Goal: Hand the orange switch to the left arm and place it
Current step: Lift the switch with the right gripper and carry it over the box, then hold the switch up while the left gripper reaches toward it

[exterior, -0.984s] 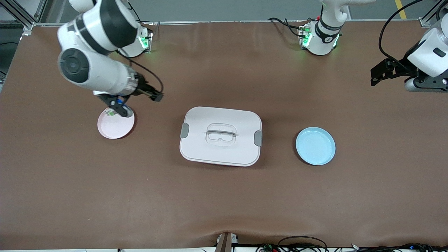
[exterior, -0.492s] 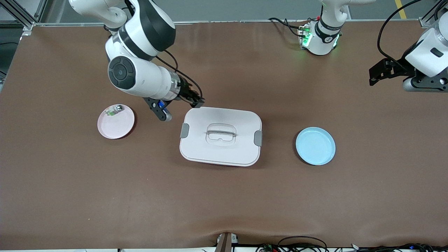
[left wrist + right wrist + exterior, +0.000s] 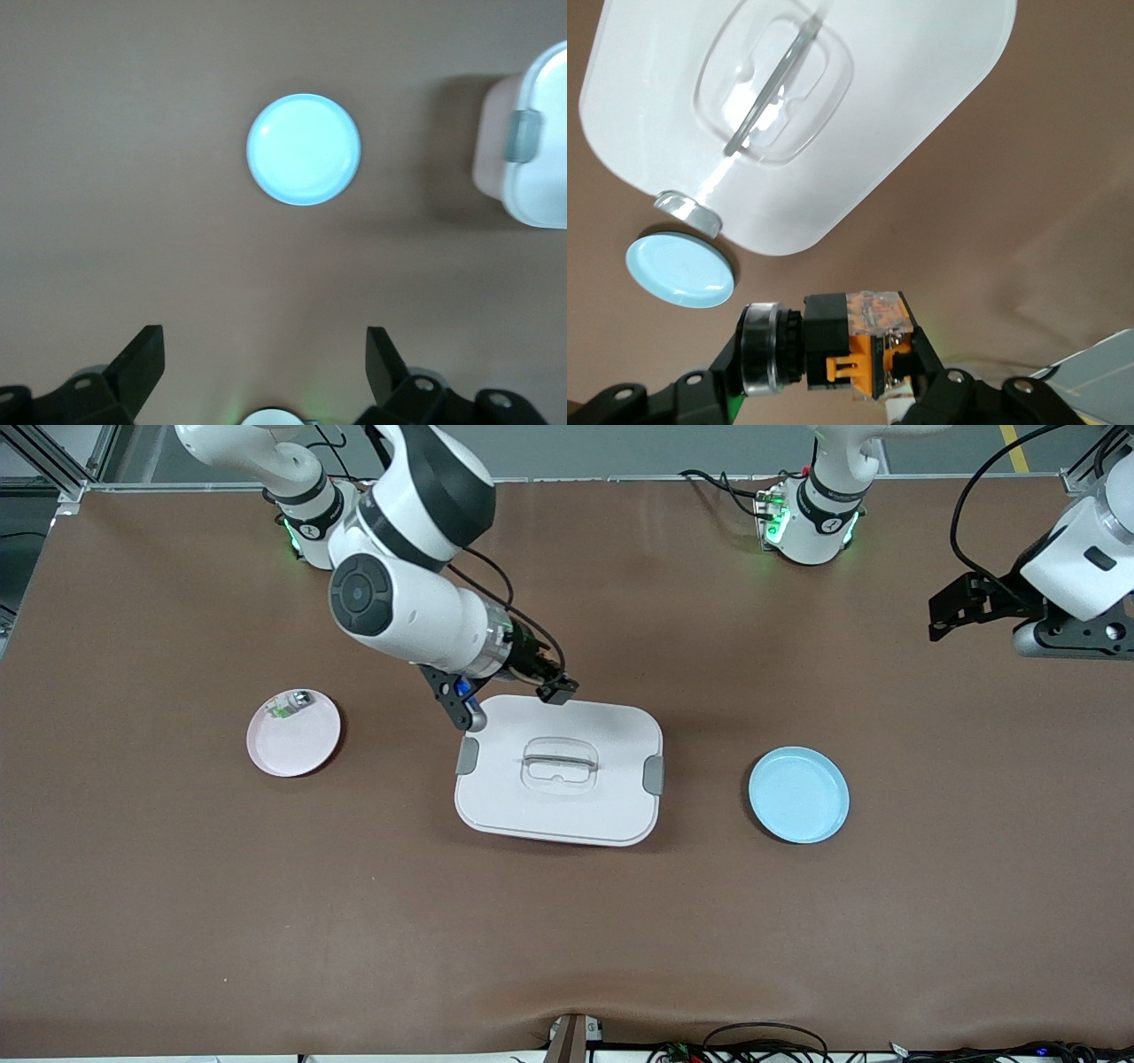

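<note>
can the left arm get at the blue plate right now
Probably yes. The left pincer hangs open above bare table at the left arm's end, and the blue plate lies uncovered beside the box, with nothing between them. The right pincer is by the box.

My right arm reaches out from its base, elbow high and forearm angled down, so my black two-finger right gripper [image 3: 467, 713] hangs well above the table with its jaws clamped on a small part. My left arm waits, held up toward its own end of the table, its black two-finger left gripper [image 3: 266, 367] pointing down, fingers spread wide with nothing between them.
</note>
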Action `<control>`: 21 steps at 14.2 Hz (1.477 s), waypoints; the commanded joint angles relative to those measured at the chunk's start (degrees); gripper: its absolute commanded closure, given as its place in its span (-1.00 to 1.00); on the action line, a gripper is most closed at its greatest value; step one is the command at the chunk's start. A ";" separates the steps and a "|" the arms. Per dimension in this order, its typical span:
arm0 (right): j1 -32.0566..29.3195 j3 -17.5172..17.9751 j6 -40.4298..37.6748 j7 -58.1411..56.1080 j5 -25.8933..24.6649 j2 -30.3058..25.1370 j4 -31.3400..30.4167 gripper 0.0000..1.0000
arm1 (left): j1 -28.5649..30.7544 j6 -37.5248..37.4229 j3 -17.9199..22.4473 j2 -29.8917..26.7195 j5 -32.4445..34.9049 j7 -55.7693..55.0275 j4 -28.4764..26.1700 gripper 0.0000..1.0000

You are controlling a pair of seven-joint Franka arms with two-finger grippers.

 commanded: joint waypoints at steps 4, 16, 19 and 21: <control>3.21 -0.60 6.47 7.97 12.16 2.42 4.61 0.61 | 0.14 0.32 -6.12 -0.27 -9.31 -9.58 0.19 -1.00; 6.11 -0.69 14.22 12.37 17.54 2.07 4.61 0.60 | 0.22 24.29 -14.91 -0.97 -28.56 -14.08 -12.63 -0.93; 6.11 -0.69 14.22 12.81 17.45 1.89 4.61 0.60 | 0.31 29.66 -17.64 -1.49 -30.32 -14.08 -16.23 -0.85; 6.11 -0.69 14.30 12.81 17.45 1.98 4.61 0.60 | 0.31 32.91 -18.70 -2.02 -32.42 -14.08 -18.35 -0.82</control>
